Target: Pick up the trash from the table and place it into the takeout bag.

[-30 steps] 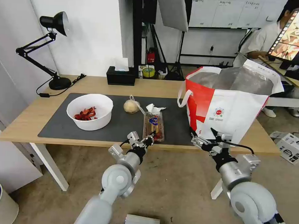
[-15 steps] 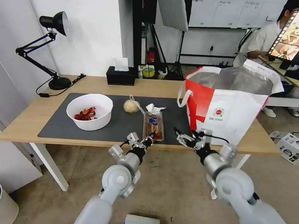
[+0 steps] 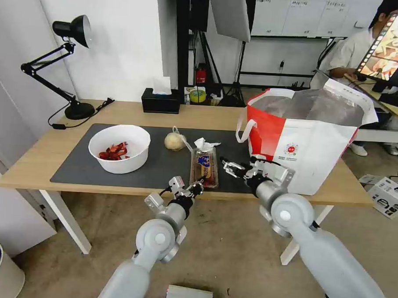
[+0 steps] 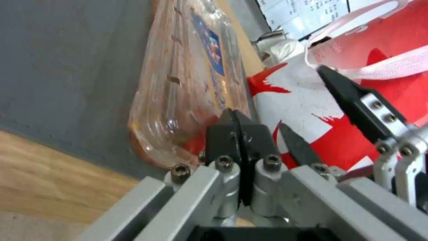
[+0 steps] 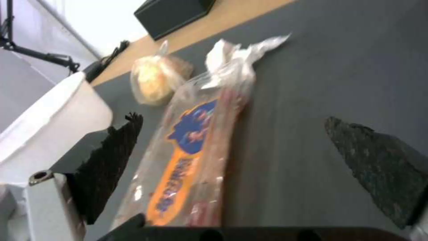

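Your clear clamshell tray (image 3: pixel 205 166) lay centre frame on the dark mat (image 3: pixel 75 170), beside the takeout bag (image 3: pixel 305 140). Right gripper (image 3: pixel 230 166) hovered spread beside it; left gripper (image 3: pixel 197 186) sat clenched on its near edge. Judged light, slippery, crushable: grip across its narrow sides.

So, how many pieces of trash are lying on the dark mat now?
4: white bowl at left, bagged beige lump mid-mat, crumpled tissue beside it, clamshell tray near the front edge.
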`<state>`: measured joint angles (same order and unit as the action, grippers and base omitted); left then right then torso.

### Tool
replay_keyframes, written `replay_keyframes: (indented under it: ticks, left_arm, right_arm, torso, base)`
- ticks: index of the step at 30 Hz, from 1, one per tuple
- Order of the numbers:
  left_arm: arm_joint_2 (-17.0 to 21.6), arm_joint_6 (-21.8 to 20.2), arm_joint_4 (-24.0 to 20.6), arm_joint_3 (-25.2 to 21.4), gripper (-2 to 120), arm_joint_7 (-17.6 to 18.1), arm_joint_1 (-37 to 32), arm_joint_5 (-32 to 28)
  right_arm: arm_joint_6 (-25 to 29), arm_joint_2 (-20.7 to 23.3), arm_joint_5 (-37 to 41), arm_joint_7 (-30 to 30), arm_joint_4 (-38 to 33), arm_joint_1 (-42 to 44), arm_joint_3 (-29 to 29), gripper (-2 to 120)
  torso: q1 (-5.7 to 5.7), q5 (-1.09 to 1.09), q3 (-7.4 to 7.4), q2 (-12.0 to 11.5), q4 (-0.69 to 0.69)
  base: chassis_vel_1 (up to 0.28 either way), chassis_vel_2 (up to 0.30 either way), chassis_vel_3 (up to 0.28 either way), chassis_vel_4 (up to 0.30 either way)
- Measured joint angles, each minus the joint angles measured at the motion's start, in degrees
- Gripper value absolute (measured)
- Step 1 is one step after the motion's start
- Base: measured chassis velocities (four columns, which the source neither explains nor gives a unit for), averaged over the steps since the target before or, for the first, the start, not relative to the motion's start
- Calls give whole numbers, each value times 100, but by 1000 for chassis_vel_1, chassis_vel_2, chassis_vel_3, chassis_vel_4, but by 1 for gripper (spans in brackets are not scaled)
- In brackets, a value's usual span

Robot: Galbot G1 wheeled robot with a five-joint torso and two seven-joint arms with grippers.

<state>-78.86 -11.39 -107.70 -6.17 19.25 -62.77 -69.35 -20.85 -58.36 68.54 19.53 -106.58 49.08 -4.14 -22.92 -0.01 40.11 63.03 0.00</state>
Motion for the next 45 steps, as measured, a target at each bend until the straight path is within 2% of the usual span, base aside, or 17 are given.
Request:
replay_keyframes:
  ticks: [3,11,18,22,24,26,28,30,32,34,36,37,40,44,45]
  left_arm:
    - [39,1,-29,-13,0,1,5,0]
    - [62,2,-56,-10,0,1,3,-1]
    - [75,3,-92,-9,0,2,-28,-2]
    - [87,5,-101,-17,0,2,-33,-3]
    - [91,7,-109,-24,0,2,-34,-3]
    - [91,8,-108,-25,0,2,-34,-3]
    - [92,10,-109,-26,0,2,-34,-3]
    - [92,10,-109,-26,0,2,-34,-3]
    - [91,12,-114,-24,0,2,-34,-3]
    - [92,12,-117,-23,0,1,-34,-3]
    - [92,13,-125,-23,0,1,-34,-3]
    - [92,13,-125,-23,0,1,-34,-3]
    - [96,16,-132,-29,0,1,-51,-3]
    - [97,17,-135,-37,0,0,-62,-3]
    - [99,18,-135,-42,0,-1,-66,-3]
  right_arm:
    - [-145,-240,249,164,168,-172,171,100]
    - [-274,-440,394,294,500,-402,353,100]
    - [-318,-662,413,339,765,-555,462,97]
    - [-318,-768,408,377,844,-628,505,91]
    - [-318,-823,403,406,896,-677,532,80]
    - [-318,-828,402,410,901,-684,537,76]
    - [-318,-844,401,429,926,-713,561,64]
    - [-318,-846,401,432,936,-721,569,61]
    - [-318,-858,404,440,971,-745,594,50]
    - [-318,-864,405,442,988,-751,601,46]
    - [-318,-888,403,445,1020,-753,608,34]
    - [-318,-888,403,445,1020,-753,608,34]
    - [-318,-912,398,452,1023,-739,609,21]
    - [-317,-929,391,454,1026,-722,608,11]
    - [-316,-938,383,454,1034,-711,608,5]
  torso:
    - [0,0,0,-1,0]
    - [0,0,0,0,0]
    - [0,0,0,0,0]
    - [0,0,0,-1,0]
    - [0,0,0,-1,0]
    - [0,0,0,-1,0]
    - [0,0,0,0,0]
    - [0,0,0,0,0]
    - [0,0,0,-1,0]
    - [1,0,0,0,0]
    - [1,0,0,0,0]
    - [1,0,0,0,0]
    - [1,0,0,-1,0]
    - [1,0,-1,0,0]
    - [1,1,-1,0,0]
  base:
    - [0,0,0,0]
    - [0,0,0,0]
    - [0,0,0,0]
    - [0,0,0,0]
    - [0,0,0,0]
    - [0,0,0,0]
    - [0,0,0,0]
    - [0,0,0,0]
    - [0,0,0,0]
    - [0,0,0,0]
    - [0,0,0,0]
    - [0,0,0,0]
    - [0,0,0,0]
    - [0,0,0,0]
    - [0,0,0,0]
